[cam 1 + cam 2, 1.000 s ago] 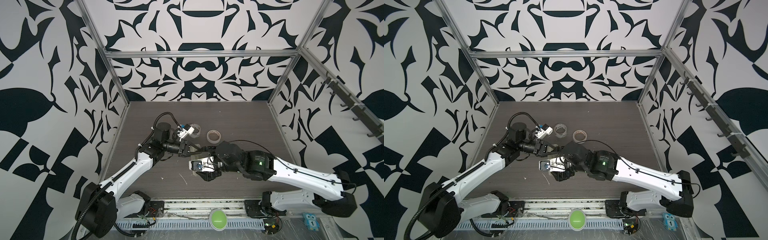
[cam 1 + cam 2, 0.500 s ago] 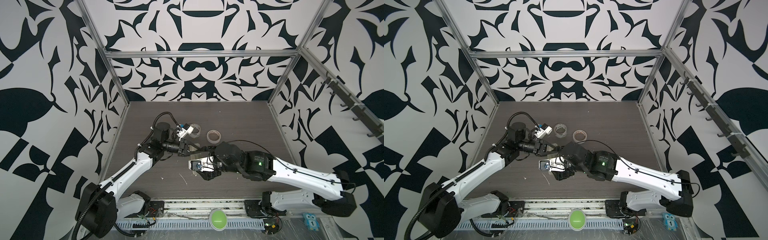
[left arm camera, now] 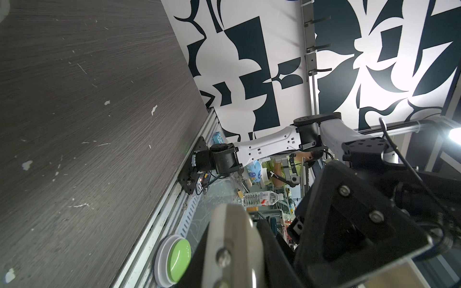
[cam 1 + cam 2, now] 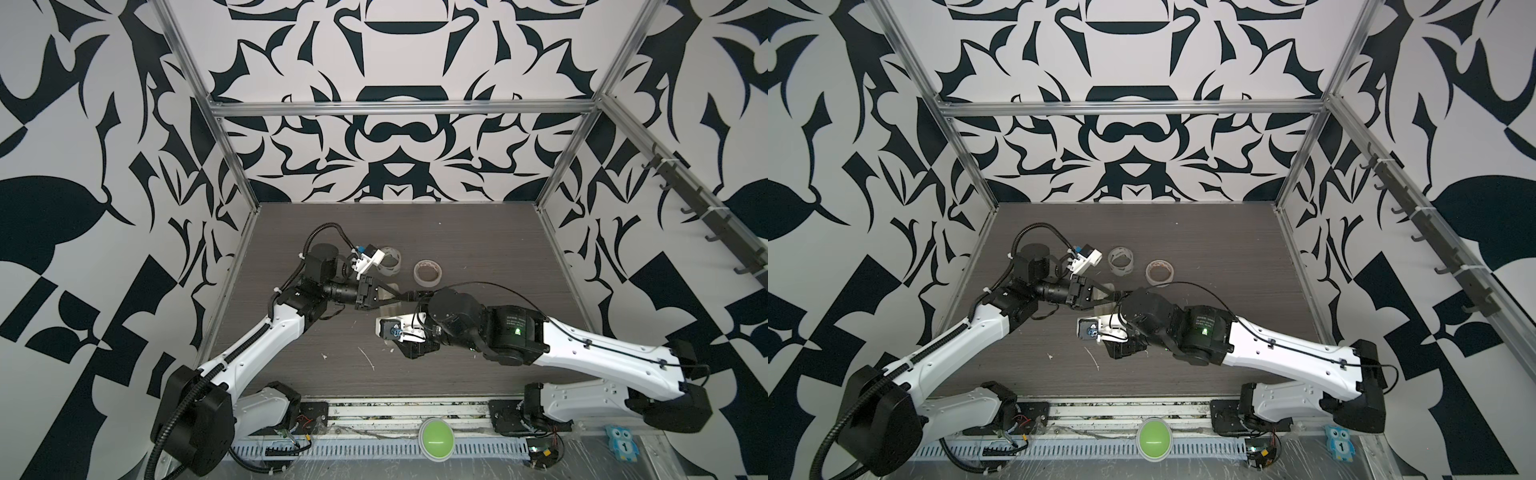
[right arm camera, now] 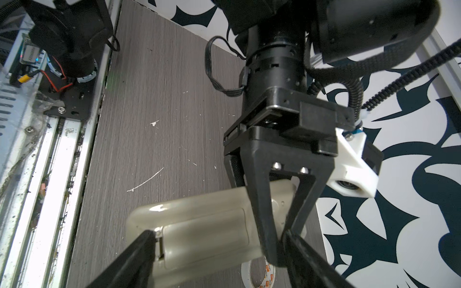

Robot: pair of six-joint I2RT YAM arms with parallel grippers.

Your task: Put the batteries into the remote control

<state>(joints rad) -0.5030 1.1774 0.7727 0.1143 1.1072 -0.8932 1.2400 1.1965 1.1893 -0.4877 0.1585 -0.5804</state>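
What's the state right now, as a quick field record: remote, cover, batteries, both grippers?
remote control: held above the table, back showing in right wrist view
battery cover: looks closed
batteries: none in view
left gripper: shut on the remote control
right gripper: open, jaws straddling the remote control, contact unclear
tape rolls: two on the table

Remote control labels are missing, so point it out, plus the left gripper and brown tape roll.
remote control (image 5: 204, 237), right wrist view, its back cover.
left gripper (image 5: 275, 249), right wrist view, fingertips on the remote.
brown tape roll (image 4: 428, 284), in a top view, its near wall.
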